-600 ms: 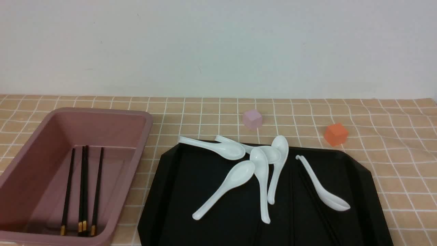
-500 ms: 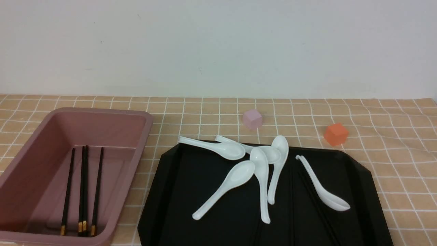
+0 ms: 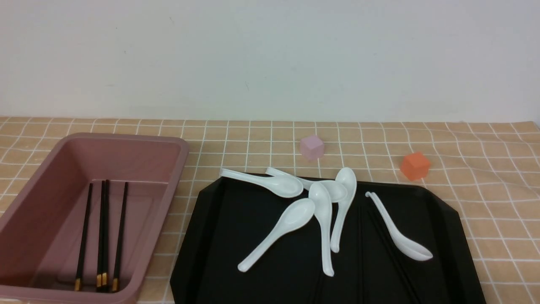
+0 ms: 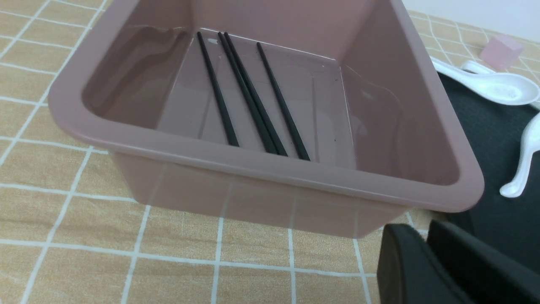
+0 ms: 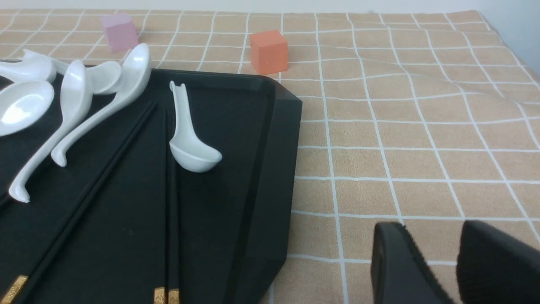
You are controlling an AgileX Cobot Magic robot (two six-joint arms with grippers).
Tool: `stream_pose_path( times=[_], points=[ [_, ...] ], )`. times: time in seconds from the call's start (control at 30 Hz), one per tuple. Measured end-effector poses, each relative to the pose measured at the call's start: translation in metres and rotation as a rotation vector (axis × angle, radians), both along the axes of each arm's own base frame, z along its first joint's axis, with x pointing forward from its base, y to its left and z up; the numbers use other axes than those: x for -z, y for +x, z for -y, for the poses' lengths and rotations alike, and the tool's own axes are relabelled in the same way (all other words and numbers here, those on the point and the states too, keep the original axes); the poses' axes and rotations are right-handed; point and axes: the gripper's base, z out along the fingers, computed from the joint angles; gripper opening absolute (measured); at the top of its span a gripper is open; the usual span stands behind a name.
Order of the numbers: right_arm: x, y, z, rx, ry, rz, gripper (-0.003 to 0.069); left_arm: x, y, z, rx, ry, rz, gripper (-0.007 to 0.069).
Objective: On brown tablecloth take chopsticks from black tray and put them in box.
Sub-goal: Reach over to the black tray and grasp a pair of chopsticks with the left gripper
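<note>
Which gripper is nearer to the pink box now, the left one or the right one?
Left. The left gripper hangs just before the near wall of the box; the right gripper is over the cloth on the other side of the tray.

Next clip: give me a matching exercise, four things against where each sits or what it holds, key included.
1. box
2. black tray
3. orange cube
4. lilac cube

A. holds white spoons
B. farthest to the robot's right on the brown tablecloth
C. at the robot's left, four chopsticks inside
D. just beyond the spoon cluster

Pairs: 1-C, 2-A, 3-B, 4-D
</note>
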Motion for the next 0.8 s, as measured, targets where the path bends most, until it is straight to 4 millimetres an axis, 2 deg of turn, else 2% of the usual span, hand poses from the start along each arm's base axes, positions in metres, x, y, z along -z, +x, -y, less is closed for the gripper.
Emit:
stream_pose_path(
  times=[0.67,0.73,0.8],
  points=[
    [0.0000,0.0000,0.0000,0.000,0.000,0.000,0.0240,0.0000,0.0000,0.0000,0.000,0.000,0.000,0.0107],
    [0.0000,0.0000,0.0000,0.000,0.000,0.000,0.0240,-0.0004,0.0000,0.0011,-0.004,-0.052,-0.003,0.0110],
    [0.0000,0.0000,0.0000,0.000,0.000,0.000,0.0240,-0.0022,0.0000,0.0040,-0.017,-0.204,-0.007,0.0111]
  ],
)
